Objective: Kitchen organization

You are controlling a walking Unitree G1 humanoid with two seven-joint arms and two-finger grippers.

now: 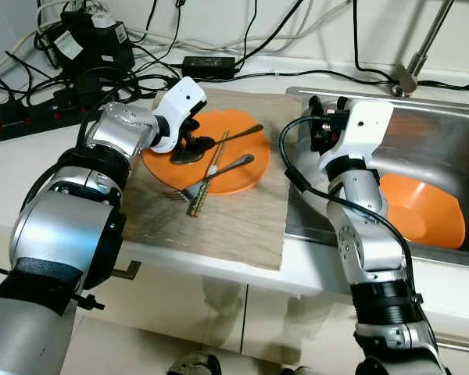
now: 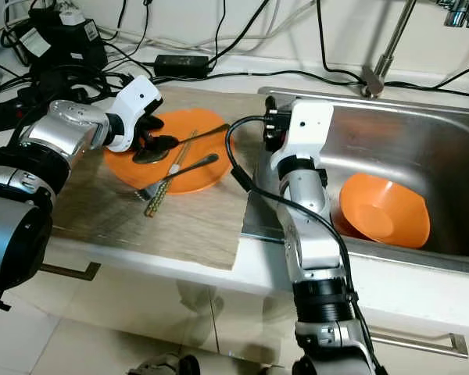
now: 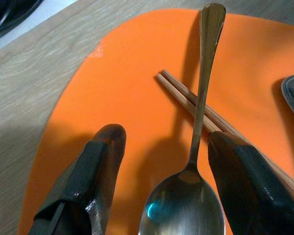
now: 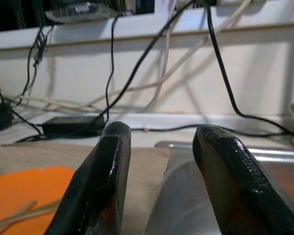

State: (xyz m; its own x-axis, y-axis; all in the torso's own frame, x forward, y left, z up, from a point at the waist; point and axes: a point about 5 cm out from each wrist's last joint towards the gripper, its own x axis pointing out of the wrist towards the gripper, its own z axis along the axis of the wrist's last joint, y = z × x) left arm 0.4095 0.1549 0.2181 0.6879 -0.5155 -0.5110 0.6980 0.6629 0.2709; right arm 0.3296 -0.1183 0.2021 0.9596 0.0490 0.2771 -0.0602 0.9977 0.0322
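Note:
An orange plate (image 1: pixel 238 173) lies on a wooden board (image 1: pixel 234 226) and carries a metal spoon (image 1: pixel 219 139), a fork (image 1: pixel 223 170) and a pair of chopsticks (image 1: pixel 207 183). My left gripper (image 1: pixel 194 142) is down on the plate's left part, open. In the left wrist view its fingers (image 3: pixel 98 166) stand on either side of the spoon (image 3: pixel 186 210) bowl, and the handle crosses the chopsticks (image 3: pixel 183 95). My right gripper (image 4: pixel 159 132) is open and holds nothing. It is raised over the left rim of the sink (image 1: pixel 453 133). An orange bowl (image 1: pixel 422 211) lies in the sink.
Power strips, adapters and tangled cables (image 1: pixel 62 86) crowd the counter behind the board at the left. A black adapter (image 1: pixel 207 64) lies by the wall. The faucet (image 1: pixel 419 51) rises behind the sink. The counter's front edge runs just below the board.

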